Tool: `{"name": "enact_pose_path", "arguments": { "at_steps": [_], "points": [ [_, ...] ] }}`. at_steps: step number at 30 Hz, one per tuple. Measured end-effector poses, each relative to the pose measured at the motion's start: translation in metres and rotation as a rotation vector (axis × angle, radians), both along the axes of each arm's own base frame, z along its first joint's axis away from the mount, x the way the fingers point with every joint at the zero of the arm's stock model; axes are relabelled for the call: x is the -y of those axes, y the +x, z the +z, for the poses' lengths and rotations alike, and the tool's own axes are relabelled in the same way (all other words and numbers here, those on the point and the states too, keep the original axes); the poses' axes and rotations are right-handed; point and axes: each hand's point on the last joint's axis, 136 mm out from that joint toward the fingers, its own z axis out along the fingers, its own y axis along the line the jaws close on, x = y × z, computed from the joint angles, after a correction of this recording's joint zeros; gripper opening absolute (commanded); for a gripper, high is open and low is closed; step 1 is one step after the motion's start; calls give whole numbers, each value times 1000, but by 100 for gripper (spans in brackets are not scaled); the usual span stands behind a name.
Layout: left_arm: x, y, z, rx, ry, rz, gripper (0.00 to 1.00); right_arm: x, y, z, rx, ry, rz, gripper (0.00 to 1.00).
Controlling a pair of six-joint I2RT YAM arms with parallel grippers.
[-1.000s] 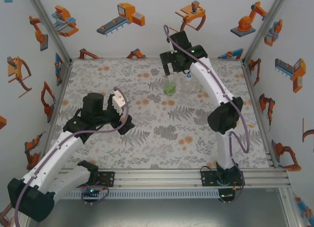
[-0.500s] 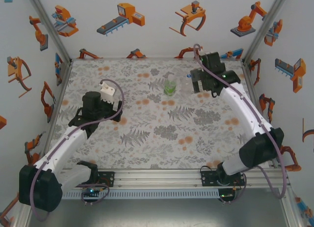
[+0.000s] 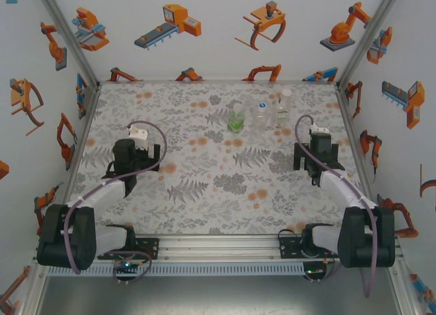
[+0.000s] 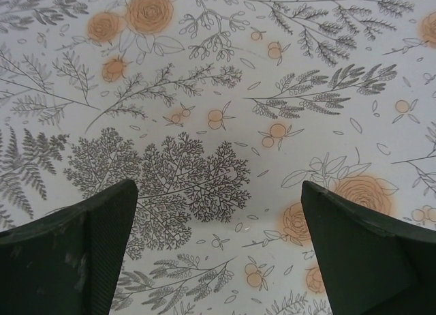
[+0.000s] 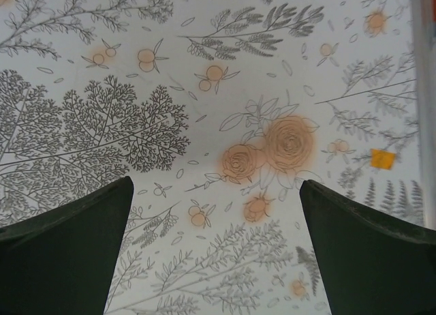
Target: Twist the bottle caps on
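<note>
The translucent green plastic bottle (image 3: pixel 236 118), a clear plastic bottle (image 3: pixel 262 114) and a second clear plastic bottle (image 3: pixel 284 103) stand upright in a row at the far centre-right of the floral-print desk (image 3: pixel 204 185). The left pincer (image 4: pixel 218 247) and right pincer (image 5: pixel 214 247) hang wide and empty over bare desk, well apart from the bottles. The small screw caps (image 3: pixel 286 93) appear fitted, but seating cannot be confirmed. Approach again only if a cap is loose, gripping it squarely.

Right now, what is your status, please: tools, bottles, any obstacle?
Left tool open, empty. Right tool open, empty. Green bottle, two clear bottles upright, far side. No obstacle seen.
</note>
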Motion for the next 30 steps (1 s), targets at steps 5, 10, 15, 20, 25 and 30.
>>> {"name": "enact_pose_path", "arguments": {
  "at_steps": [5,10,15,20,25,30],
  "points": [
    [-6,10,-10,35,-20,26,97,1,-2,-20,106,45,3,99],
    [-13,20,-6,78,-34,41,97,3,22,-9,237,89,5,99],
    [-27,30,-6,110,-72,59,97,2,39,-5,317,132,21,99],
    [-32,37,-13,127,-117,54,97,4,48,-15,334,177,27,99],
    [-35,38,-22,108,-142,68,97,-2,55,-18,357,200,57,99],
    [-36,38,-21,109,-153,81,97,-4,58,-12,388,206,73,99]
  ]
}}
